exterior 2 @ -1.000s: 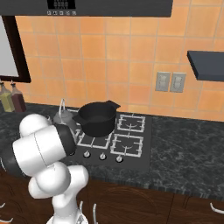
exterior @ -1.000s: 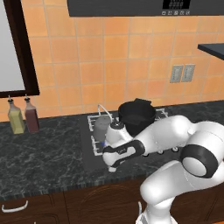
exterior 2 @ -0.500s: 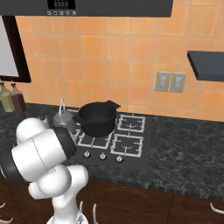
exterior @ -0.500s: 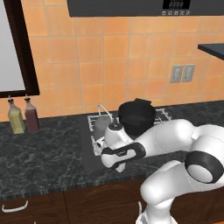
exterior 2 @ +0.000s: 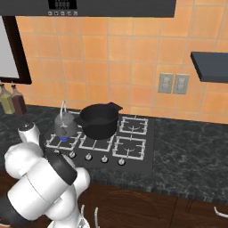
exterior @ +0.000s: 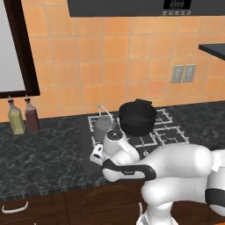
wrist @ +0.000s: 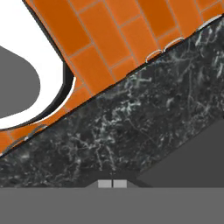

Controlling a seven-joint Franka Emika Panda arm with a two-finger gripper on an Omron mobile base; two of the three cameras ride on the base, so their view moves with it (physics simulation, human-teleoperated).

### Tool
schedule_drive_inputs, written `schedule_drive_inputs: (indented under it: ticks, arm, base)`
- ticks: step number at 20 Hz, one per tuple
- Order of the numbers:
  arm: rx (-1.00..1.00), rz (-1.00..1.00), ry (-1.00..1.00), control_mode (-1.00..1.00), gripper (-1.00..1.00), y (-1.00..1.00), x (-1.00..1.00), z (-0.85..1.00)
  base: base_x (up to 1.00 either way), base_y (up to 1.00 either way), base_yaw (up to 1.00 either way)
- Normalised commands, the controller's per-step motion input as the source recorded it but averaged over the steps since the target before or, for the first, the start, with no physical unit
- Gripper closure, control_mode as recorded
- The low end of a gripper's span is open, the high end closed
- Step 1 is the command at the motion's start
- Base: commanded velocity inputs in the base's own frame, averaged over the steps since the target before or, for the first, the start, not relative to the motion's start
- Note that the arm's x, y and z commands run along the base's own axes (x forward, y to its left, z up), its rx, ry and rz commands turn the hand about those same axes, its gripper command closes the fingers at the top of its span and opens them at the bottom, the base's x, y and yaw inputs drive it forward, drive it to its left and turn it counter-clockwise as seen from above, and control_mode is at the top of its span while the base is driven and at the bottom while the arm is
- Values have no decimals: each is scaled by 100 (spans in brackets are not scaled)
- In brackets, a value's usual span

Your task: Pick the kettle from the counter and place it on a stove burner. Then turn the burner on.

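Small dull-grey metal kettle (exterior 2: 65, 125) with arched wire handle: stood on the black cooktop's rear-left wire-grate burner (exterior: 100, 130), beside the black pot (exterior: 137, 117). Two-finger gripper (wrist: 112, 183): jaws pressed together, empty, at the cooktop's front-left edge; knobs (exterior 2: 88, 156) lay along that front edge.

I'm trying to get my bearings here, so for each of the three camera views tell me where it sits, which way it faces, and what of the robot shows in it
Left base view: behind the arm's left, facing the cooktop; white arm lower right.
Right base view: behind the right, facing the same cooktop; arm lower left.
Hand view: on the hand, facing the counter and orange tiles; shut fingertips at bottom.
Both base views share the kettle, black pot and two bottles.
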Motion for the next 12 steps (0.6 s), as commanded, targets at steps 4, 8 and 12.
schedule_drive_inputs:
  ticks: [4, 8, 12]
  arm:
    - [0, 0, 0, -100, 100, 0, 0, 0]
    - [0, 0, -5, -100, 100, -1, -6, 0]
    - [-9, 0, -93, -100, 100, -7, -100, 61]
  base:
    - [0, 0, 0]
    - [0, 0, 0]
    - [0, 0, 0]
